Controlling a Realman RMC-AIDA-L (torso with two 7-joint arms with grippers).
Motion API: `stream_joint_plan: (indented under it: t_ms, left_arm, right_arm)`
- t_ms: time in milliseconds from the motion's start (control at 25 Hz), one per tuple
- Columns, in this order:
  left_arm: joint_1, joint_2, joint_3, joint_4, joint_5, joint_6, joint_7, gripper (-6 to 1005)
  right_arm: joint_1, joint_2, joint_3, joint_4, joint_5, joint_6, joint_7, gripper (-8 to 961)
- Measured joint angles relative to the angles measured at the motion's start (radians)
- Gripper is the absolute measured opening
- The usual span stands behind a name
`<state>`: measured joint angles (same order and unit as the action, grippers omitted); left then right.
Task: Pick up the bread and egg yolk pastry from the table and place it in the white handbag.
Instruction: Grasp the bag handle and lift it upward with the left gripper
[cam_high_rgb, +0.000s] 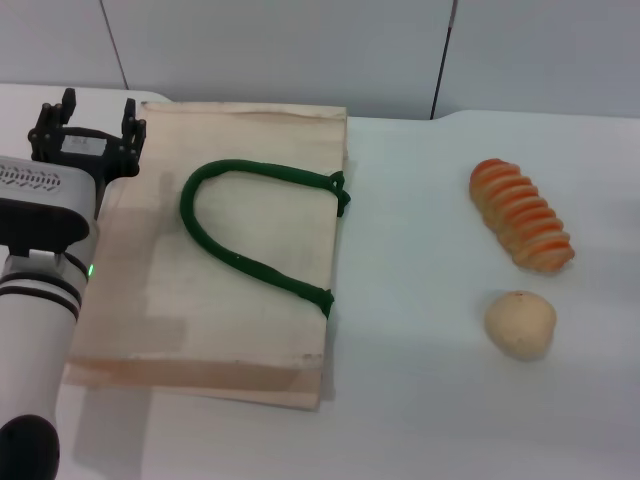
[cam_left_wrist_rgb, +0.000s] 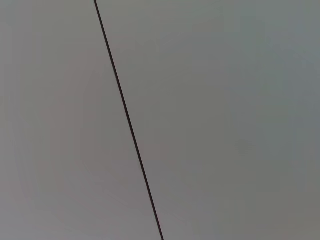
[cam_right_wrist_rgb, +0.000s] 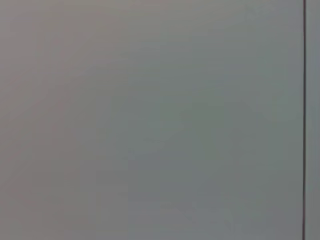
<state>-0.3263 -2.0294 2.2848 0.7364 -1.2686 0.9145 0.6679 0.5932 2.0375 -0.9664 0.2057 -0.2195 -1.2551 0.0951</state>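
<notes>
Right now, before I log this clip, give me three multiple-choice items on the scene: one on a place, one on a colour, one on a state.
1. Where does the egg yolk pastry lie relative to the bread?
A. Nearer the robot, on the table
B. Inside the white handbag
C. On top of the bread

2. What colour are the handbag's handles?
A. Red
B. Dark green
C. Black

3. What is the left end effector doing?
A. Gripping the bread
B. Gripping the pastry
C. Open and holding nothing, over the handbag's far left corner

Answers: 1 A, the head view shows the ball below the loaf, apart from it, right of the bag. 2 B, the rope loop on the flat bag is green. 3 C, its fingers stand apart with nothing between them. The right end effector is out of view.
</notes>
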Motion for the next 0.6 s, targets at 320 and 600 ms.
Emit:
stream_joint_plan:
  t_ms: [320,600]
  left_arm:
    - [0.033,0.023,-0.04,0.141,-0.001,-0.148,0.064,651]
    - [0.139,0.033,-0.208,0.427,-0.049,-0.488,0.345,649]
  right_arm:
    - [-0.003,-0.001,0.0,0.001,0.0,0.006,0.0,836]
    - [0.001,-0.001,0.0,0.001,0.0,0.009,0.0,834]
